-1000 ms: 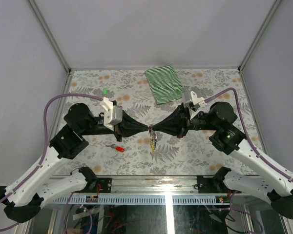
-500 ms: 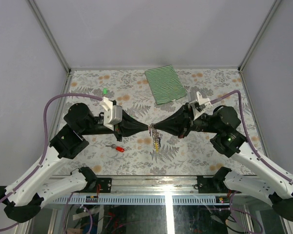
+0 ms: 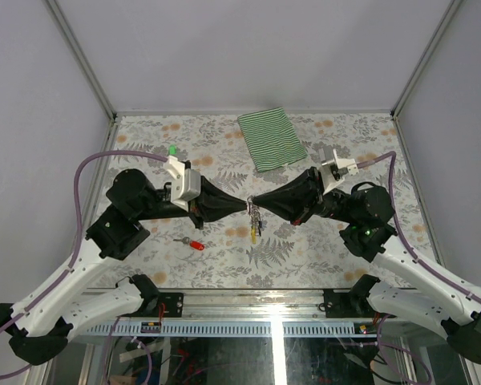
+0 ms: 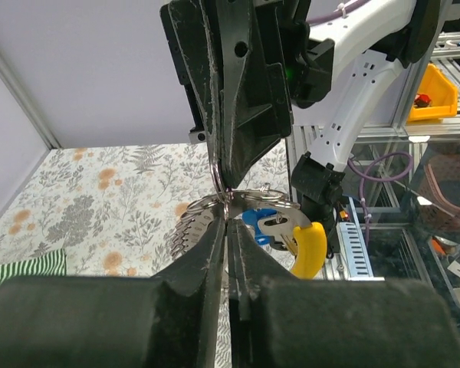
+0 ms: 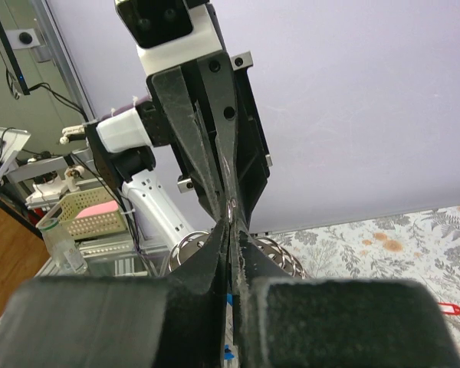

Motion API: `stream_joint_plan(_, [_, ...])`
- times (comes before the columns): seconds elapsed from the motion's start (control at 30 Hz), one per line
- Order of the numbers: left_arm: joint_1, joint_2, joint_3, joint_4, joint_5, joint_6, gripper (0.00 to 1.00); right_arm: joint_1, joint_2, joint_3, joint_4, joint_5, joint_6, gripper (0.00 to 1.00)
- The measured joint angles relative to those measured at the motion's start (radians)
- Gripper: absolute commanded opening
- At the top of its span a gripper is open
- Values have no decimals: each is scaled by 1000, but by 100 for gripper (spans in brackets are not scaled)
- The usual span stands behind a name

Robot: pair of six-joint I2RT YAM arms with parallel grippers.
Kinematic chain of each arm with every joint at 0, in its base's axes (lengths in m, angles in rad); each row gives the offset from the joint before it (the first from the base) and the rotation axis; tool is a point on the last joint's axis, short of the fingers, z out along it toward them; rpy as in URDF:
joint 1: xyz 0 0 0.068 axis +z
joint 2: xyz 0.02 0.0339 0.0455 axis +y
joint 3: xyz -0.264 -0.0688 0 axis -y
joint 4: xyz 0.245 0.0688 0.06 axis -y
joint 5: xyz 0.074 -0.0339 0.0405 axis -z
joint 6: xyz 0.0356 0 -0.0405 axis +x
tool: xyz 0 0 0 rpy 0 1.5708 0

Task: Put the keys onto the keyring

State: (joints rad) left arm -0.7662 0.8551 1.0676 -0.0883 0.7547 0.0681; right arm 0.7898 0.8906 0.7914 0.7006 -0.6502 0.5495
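A red-tagged key point(image 3: 195, 244) lies loose on the worktop point(image 3: 224, 265), not yet threaded. Above the middle, the left pincer point(image 3: 245, 206) and right pincer point(image 3: 256, 207) meet tip to tip, both clenched on the keyring point(image 4: 205, 200), likely steadying it so the hanging keys point(image 4: 280, 224) dangle free.

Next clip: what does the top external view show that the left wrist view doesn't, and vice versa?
Only top external: a red-tagged key lying loose on the table, and a green tag beyond the left arm. Only left wrist: the blue tag and the wire coils of the keyring. Both: the left gripper and right gripper tip to tip, shut on the keyring, the yellow tag hanging from it, and the striped cloth.
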Motion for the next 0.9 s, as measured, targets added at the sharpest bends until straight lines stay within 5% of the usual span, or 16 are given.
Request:
stream_joint_plan(0.53, [0,-93,-234,466,-143,-329,26,0,-30,-17,39,2,-86,0])
stream_joint_plan(0.9, [-8,-42,-243,613,-147,-423,27,0,-32,-17,-3,2,-133,0])
